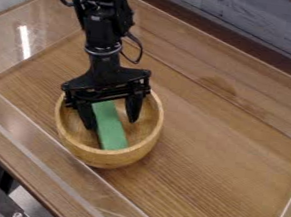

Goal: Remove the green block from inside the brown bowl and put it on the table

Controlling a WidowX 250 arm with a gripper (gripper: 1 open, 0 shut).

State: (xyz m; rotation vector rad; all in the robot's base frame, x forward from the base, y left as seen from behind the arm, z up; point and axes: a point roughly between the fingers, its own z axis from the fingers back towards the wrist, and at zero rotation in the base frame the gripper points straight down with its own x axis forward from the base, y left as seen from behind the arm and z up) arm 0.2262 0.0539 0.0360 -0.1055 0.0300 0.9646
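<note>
The brown bowl sits on the table toward the front left. Inside it lies the green block, a flat bright green bar slanting from the bowl's back toward its front right. My black gripper points straight down into the bowl, open, its two fingers straddling the upper end of the block. One fingertip is left of the block and the other stands to its right, near the bowl's inner wall. I cannot tell whether either finger touches the block.
Clear acrylic walls edge the table at the front and left, close to the bowl. A grey plank wall runs along the back. Bare wood-grain tabletop stretches to the right of the bowl.
</note>
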